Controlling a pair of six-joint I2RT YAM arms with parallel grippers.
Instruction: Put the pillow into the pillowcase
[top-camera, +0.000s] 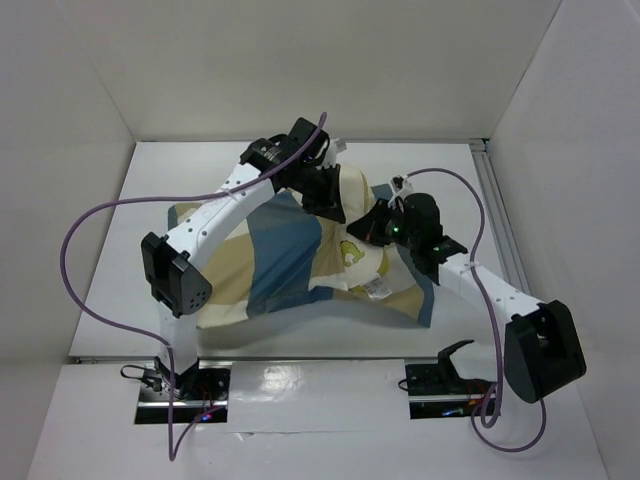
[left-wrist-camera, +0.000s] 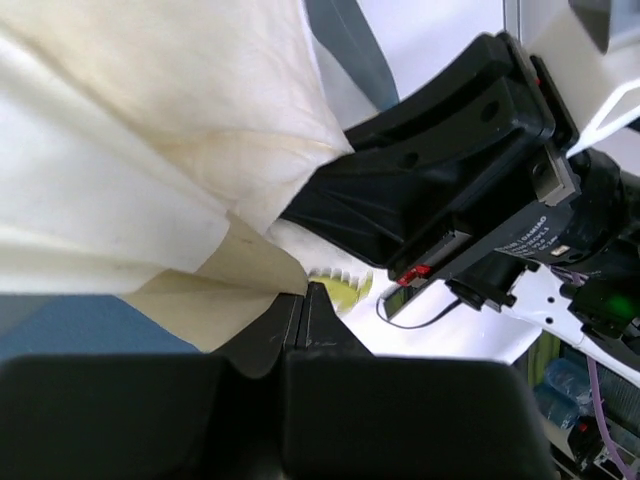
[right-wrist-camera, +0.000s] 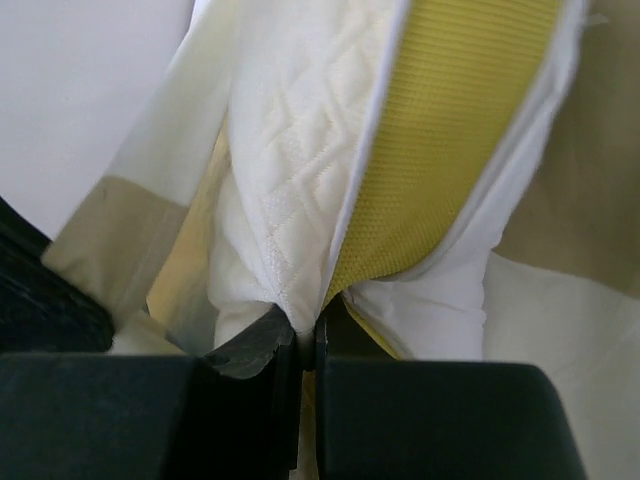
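The left fingers (left-wrist-camera: 322, 325) are pressed together on a fold of thin cream and tan cloth, which I take to be the mouth edge of the pillowcase (top-camera: 265, 260). Its weave rises away from the tips in loose wrinkles. The right fingers (right-wrist-camera: 255, 345) are also closed. They pinch the quilted corner of the pillow (right-wrist-camera: 290, 180) right where the yellow band (right-wrist-camera: 450, 130) runs into the seam.

The two pairs of fingers work close to each other. In the left wrist view the right arm's hand sits just beyond the pinched cloth, with the pillow's small yellow logo (left-wrist-camera: 340, 290) showing between them. Checked cloth lies on both sides of the right fingers, so the pillow corner seems to sit in or at the opening.

From above, the pillow's exposed end bulges out under both sets of fingers, with the logo and white tag (top-camera: 375, 288) uncovered on the near side. Away from the fingers toward the left arm's side, the blue and tan blocks lie humped on the tabletop (top-camera: 200, 170), which suggests a good part of the pillow is already inside.

I judge the task roughly midway. The opening is held and the pillow is partly in, but the logo end is not yet covered. That end has to be fed in, then the case pulled over the last corners and smoothed.
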